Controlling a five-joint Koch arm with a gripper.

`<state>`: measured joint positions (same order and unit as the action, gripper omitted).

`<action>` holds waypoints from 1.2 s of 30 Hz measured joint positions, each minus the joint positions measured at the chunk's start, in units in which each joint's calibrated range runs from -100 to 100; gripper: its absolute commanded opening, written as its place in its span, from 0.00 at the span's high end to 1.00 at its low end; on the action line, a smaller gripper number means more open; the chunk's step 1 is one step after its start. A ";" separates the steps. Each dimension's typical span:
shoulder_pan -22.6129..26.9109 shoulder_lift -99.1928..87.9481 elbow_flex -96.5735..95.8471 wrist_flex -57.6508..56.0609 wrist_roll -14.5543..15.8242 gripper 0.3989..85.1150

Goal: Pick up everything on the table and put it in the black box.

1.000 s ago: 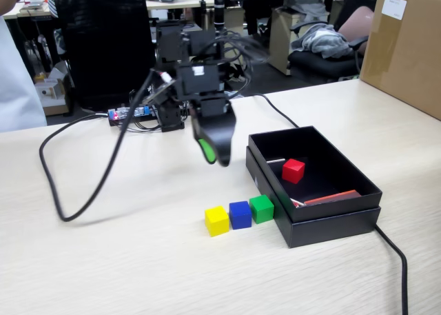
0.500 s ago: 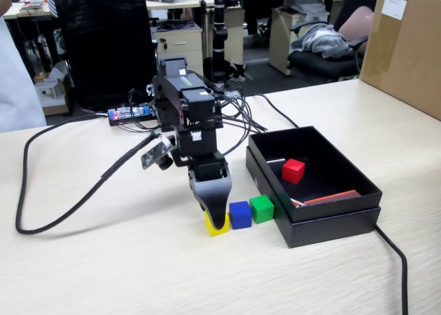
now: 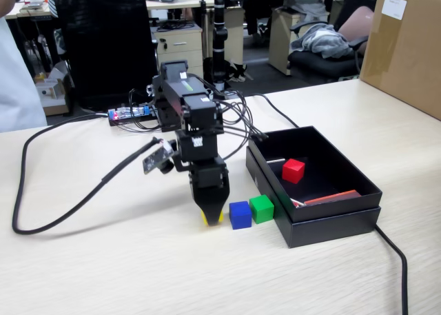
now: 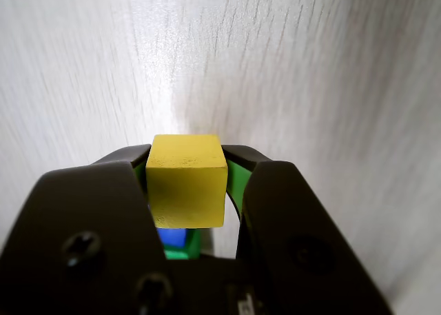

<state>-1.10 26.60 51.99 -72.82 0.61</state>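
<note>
My gripper [image 3: 211, 217] points straight down at the table [image 3: 103, 273], its jaws closed on the yellow cube [image 3: 211, 219], which sits at table level. In the wrist view the yellow cube [image 4: 186, 180] fills the gap between the black jaws of the gripper [image 4: 186, 156]. The blue cube [image 3: 240, 214] and the green cube [image 3: 262, 208] sit side by side just right of the gripper, against the black box [image 3: 324, 218]. The red cube [image 3: 293, 170] lies inside the box, near a red strip [image 3: 331, 197].
A thick black cable [image 3: 55, 205] loops across the table on the left. Another cable [image 3: 396, 260] runs from the box to the front right. A brown carton [image 3: 406, 46] stands at the back right. The arm's base and a circuit board [image 3: 131, 115] sit behind the arm.
</note>
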 measured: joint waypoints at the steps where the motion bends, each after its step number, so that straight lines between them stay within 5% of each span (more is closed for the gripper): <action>1: 0.29 -6.86 -2.19 -0.39 0.10 0.99; 9: 8.01 -28.61 -0.46 -0.46 -0.15 1.00; 14: 12.89 -14.11 8.49 -0.54 1.12 0.99; 29: 14.21 15.02 10.59 -0.54 4.25 0.99; 33: 14.41 15.53 10.77 -0.54 4.64 0.59; 36: 14.41 14.76 9.31 -0.54 4.59 0.50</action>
<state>13.31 41.36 61.30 -73.36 5.20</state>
